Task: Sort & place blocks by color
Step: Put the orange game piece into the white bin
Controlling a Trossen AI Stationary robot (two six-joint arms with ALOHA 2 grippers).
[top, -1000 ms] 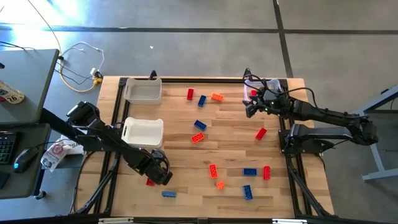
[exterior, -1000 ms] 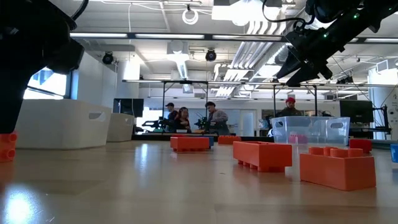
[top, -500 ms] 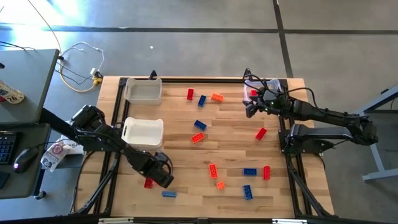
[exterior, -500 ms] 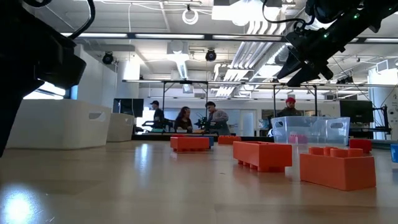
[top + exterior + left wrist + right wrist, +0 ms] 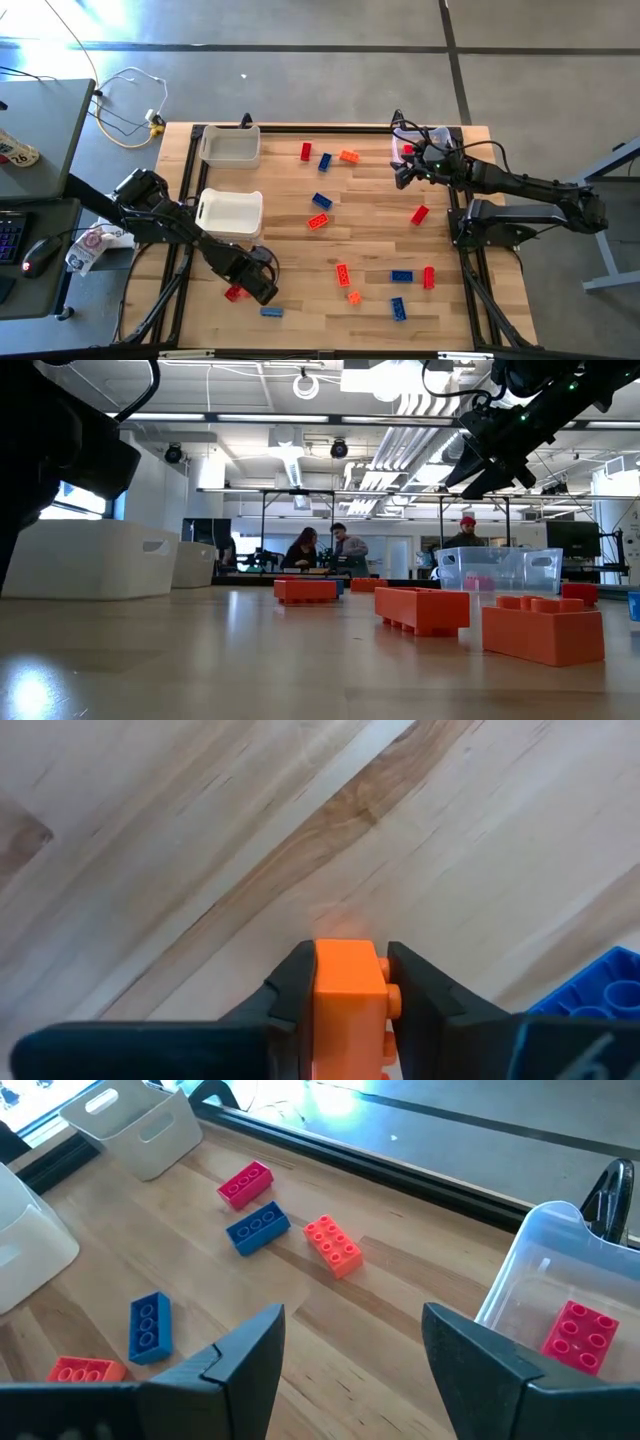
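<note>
1. Blocks lay scattered over the counter point(image 5: 370, 215) in the high view; the left pincer point(image 5: 243, 291) sat near the front-left edge on a red-orange block point(image 5: 234, 293).
2. Low view: orange blocks point(image 5: 422, 608) rested on the counter.
3. Left wrist view: the pincer's fingers point(image 5: 292, 988) were clamped on that block.
4. Right wrist view: the right pincer point(image 5: 350, 1345) hung apart above the counter by a clear bin point(image 5: 545, 1255) holding a red block point(image 5: 580, 1330).

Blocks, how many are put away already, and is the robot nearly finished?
Not nearly. One red block lies in the clear bin. The left hand is shut on an orange-red block just above the table. The right hand hangs open by the clear bin. About a dozen blocks, like this blue block, lie scattered, unsorted.
</note>
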